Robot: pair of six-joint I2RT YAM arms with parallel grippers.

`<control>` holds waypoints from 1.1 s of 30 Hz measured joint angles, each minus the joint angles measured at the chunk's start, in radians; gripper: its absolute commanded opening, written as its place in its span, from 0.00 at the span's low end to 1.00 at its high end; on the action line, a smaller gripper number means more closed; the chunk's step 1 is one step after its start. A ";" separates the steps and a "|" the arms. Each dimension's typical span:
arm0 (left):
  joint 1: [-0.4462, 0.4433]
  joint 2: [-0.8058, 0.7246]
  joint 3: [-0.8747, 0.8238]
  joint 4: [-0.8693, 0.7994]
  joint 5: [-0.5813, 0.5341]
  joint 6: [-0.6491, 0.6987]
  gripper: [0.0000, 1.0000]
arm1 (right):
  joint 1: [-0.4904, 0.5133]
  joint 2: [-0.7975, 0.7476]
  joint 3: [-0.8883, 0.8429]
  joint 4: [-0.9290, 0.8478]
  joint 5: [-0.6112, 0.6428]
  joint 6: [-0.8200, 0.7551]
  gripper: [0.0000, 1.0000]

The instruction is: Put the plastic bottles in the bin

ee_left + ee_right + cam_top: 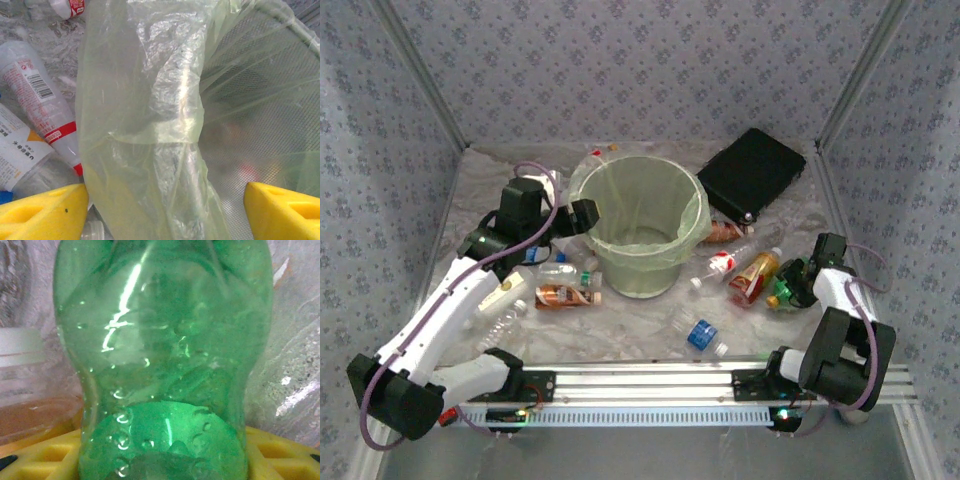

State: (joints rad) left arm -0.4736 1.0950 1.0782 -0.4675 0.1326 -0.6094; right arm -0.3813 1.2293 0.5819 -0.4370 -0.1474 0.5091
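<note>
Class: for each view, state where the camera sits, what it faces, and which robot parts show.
Top external: above, behind the bases, looking down; both arms, left gripper at bin, right gripper at green bottle.
Left wrist: on that wrist, facing the bin's liner; yellow fingers.
Right wrist: on that wrist, facing the green bottle; yellow fingers.
Shared: top and left wrist show the bin.

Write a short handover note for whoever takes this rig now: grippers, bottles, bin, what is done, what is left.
Left gripper: open, empty, at the bin's left rim.
Right gripper: closing on a green bottle lying on the table right of the bin.
Other bottles: scattered on both sides of the bin; a blue-labelled bottle in front.
Done: no bottle visible inside the bin.
Left: bin the green bottle, then the rest.
</note>
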 measured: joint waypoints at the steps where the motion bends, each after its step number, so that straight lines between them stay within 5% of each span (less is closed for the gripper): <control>1: 0.000 0.000 -0.002 0.000 -0.002 -0.003 0.81 | -0.001 -0.014 0.000 -0.003 0.000 0.000 0.52; 7: -0.013 0.005 -0.010 0.011 -0.006 -0.013 0.80 | -0.003 -0.145 0.069 -0.106 -0.012 -0.001 0.50; 15: -0.026 0.024 -0.019 0.050 -0.006 -0.014 0.78 | 0.089 -0.254 0.403 -0.243 -0.061 0.000 0.45; 24: -0.035 0.035 -0.022 0.068 -0.006 -0.021 0.77 | 0.553 -0.109 0.937 -0.308 -0.018 -0.005 0.43; 33: -0.046 0.039 -0.032 0.084 -0.021 -0.032 0.75 | 1.015 0.200 1.263 -0.354 0.059 -0.093 0.41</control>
State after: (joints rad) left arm -0.5194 1.1343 1.0462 -0.3832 0.1112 -0.6411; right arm 0.6338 1.4292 1.8446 -0.7910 -0.0883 0.4164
